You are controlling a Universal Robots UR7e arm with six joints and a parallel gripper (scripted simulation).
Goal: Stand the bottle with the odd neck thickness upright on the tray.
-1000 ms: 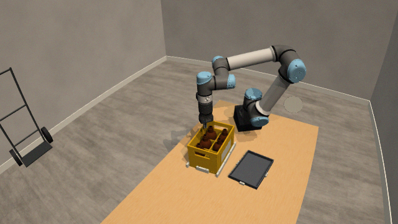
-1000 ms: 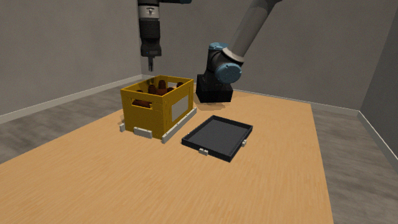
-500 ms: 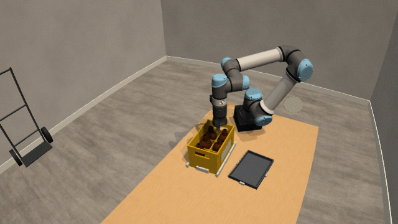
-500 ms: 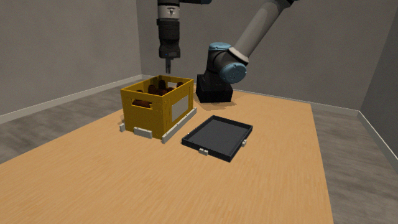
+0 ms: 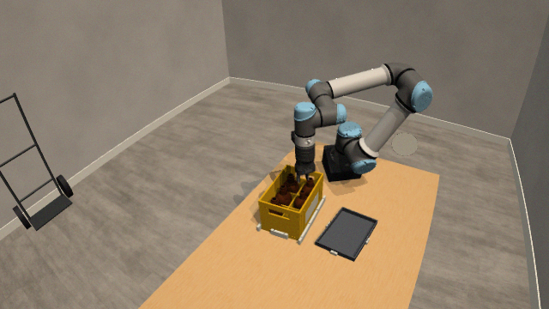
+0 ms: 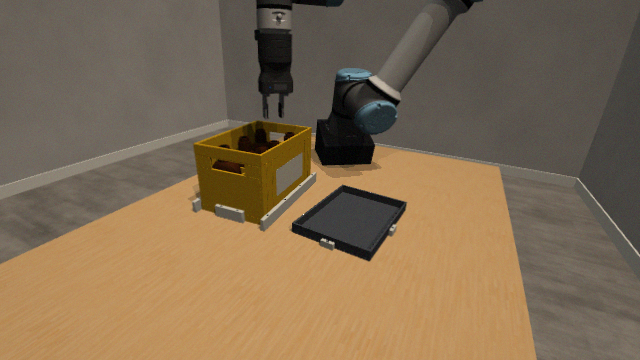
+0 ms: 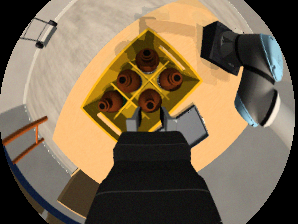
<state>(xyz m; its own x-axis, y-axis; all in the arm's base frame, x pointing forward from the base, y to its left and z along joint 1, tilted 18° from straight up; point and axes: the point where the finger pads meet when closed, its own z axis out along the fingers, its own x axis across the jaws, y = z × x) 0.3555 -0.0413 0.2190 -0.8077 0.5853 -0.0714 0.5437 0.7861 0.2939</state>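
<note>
A yellow crate stands on the table and holds several brown bottles, all upright in its cells. It also shows in the exterior view and in the wrist view. My gripper hangs a little above the crate's far side, fingers pointing down, open with nothing between them. In the wrist view the fingers sit over the near edge of the crate, just below one bottle. The dark tray lies flat and empty to the right of the crate, also in the exterior view.
The robot's black base stands on the table behind the crate and tray. White stop blocks lie against the crate's foot. A hand truck stands on the floor far left.
</note>
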